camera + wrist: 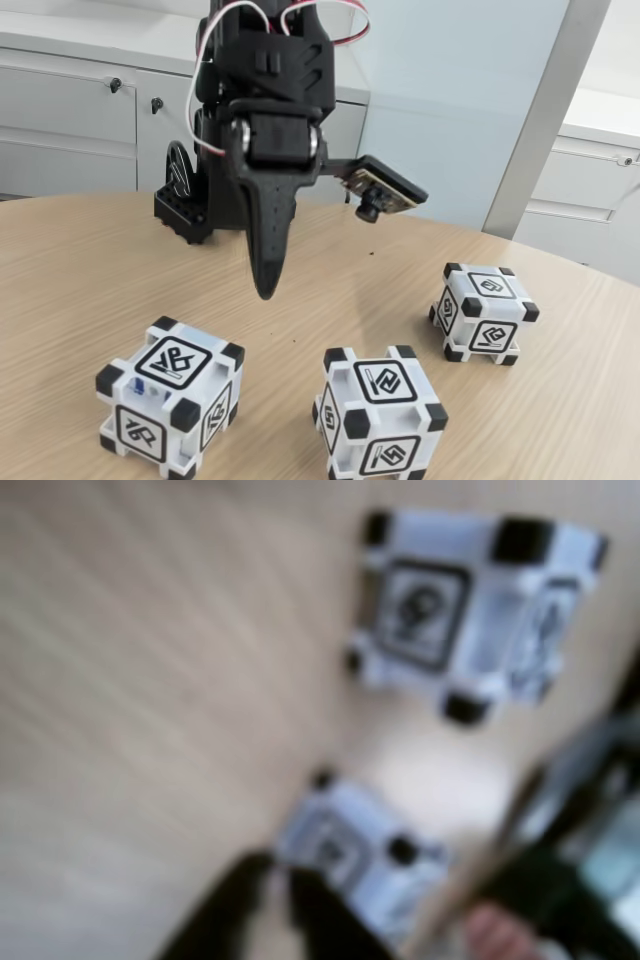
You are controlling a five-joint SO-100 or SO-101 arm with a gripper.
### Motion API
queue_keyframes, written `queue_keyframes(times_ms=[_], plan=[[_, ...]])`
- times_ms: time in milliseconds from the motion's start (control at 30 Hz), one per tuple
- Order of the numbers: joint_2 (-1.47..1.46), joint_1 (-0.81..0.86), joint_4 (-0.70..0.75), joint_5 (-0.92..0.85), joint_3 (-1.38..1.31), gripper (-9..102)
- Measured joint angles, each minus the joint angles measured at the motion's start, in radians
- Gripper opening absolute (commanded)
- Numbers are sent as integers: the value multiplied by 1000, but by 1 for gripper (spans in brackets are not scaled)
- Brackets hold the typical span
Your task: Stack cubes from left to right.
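Three white cubes, black-cornered, each glyph-faced, all single on the round wooden table (60, 290); none stacked. Fixed view: left cube (170, 407) at 7 o'clock, middle cube (380, 415) at 5 o'clock, right cube (484, 312) at 3 o'clock, well apart. Gripper (266, 285) hangs above the table at centre, carrying nothing, fingers nearly together in the blurred wrist view (268, 880). Step judged: approach before the first pick. Next move calls for opening the pincer, descending over one cube, squaring to its faces.
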Motion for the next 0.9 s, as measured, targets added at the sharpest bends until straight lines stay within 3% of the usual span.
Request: queue_keyframes(times_ms=[233, 533, 733, 900], plan=[[0, -2, 0, 63, -21, 0], [-17, -74, 0, 179, -333, 0], [-371, -209, 3, 238, -584, 2], [-802, -302, 5, 241, -897, 10]])
